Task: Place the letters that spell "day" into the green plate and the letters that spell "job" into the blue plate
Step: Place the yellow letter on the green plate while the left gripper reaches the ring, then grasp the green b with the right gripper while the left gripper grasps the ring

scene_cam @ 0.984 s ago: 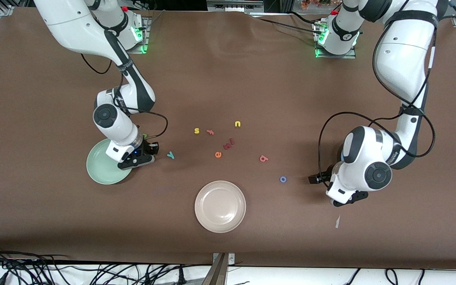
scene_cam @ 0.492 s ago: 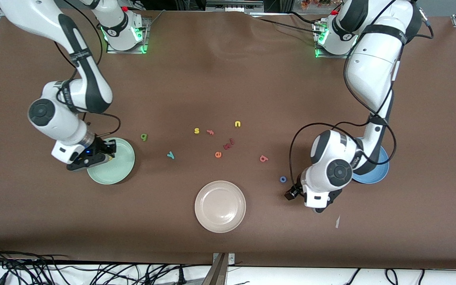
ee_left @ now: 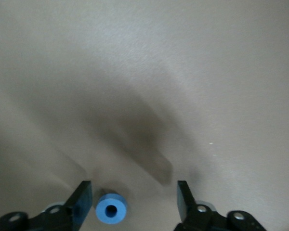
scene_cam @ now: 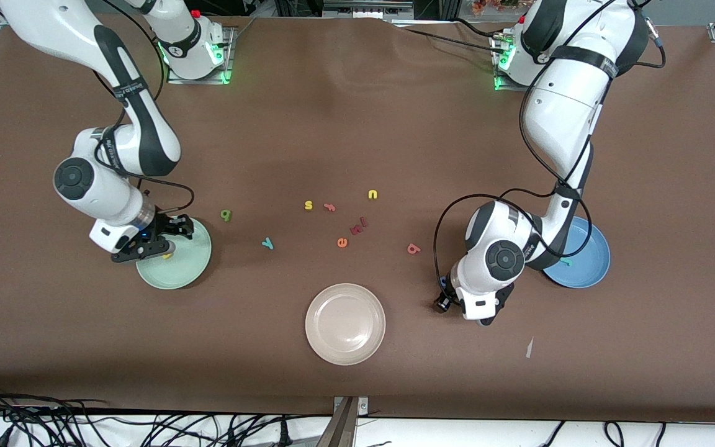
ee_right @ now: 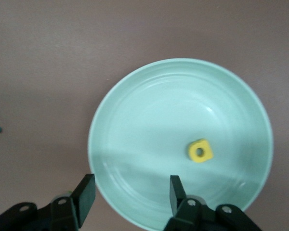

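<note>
The blue o [ee_left: 111,209] lies on the table between the fingers of my open left gripper [ee_left: 132,202], close to one finger [ee_left: 82,202]. In the front view that gripper [scene_cam: 457,297] is low over the o [scene_cam: 442,282]. The blue plate [scene_cam: 593,270] holds the teal j [scene_cam: 565,262]. My right gripper [ee_right: 131,192] stands open and empty over the rim of the green plate [ee_right: 149,110]. The yellow a [ee_right: 200,150] lies in that plate [scene_cam: 187,270]. The olive d [scene_cam: 226,215], teal y [scene_cam: 267,243] and salmon b [scene_cam: 413,249] lie loose on the table.
A beige plate [scene_cam: 345,323] sits near the table's front edge. A yellow s [scene_cam: 308,205], orange f [scene_cam: 329,207], yellow u [scene_cam: 372,195], dark red k [scene_cam: 358,226] and orange e [scene_cam: 342,243] lie mid-table. A white paper scrap [scene_cam: 529,347] lies near the left arm.
My left arm swung off the blue plate to the o, its fingers narrowing a little. My right gripper shifted across the green plate and opened; the yellow a now lies in the plate.
</note>
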{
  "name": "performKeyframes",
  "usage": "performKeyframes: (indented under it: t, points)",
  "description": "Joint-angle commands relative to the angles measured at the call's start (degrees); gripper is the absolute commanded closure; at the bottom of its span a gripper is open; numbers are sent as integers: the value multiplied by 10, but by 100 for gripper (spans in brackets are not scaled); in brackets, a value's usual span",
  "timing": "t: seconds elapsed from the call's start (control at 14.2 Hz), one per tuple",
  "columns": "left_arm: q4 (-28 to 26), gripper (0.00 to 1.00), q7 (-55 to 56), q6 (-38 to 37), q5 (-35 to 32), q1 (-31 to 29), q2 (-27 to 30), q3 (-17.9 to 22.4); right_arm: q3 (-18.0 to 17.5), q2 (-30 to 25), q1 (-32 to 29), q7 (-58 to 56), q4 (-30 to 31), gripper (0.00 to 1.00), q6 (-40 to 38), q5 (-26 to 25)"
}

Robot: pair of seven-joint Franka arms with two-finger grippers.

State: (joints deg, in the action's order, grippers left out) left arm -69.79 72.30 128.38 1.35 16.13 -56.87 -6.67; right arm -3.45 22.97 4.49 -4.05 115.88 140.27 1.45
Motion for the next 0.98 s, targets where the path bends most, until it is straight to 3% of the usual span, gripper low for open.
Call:
performKeyframes:
  t: [0.0,0.28,0.63,0.77,0.91]
  points:
    - [-37,26,13,9,3,9,19,6,-14,-15,17,106,31,29,7,8]
    - [-58,31,13,6,3,10,37,5,-13,-12,75,263,72,30,66,20]
    - [-76,33,13,5,2,18,49,5,-9,-14,76,278,137,30,125,21]
    - [-78,38,12,5,1,18,49,6,-7,-15,76,278,150,30,127,21]
    - [-83,50,11,5,1,18,51,7,-7,-14,76,287,152,32,128,21]
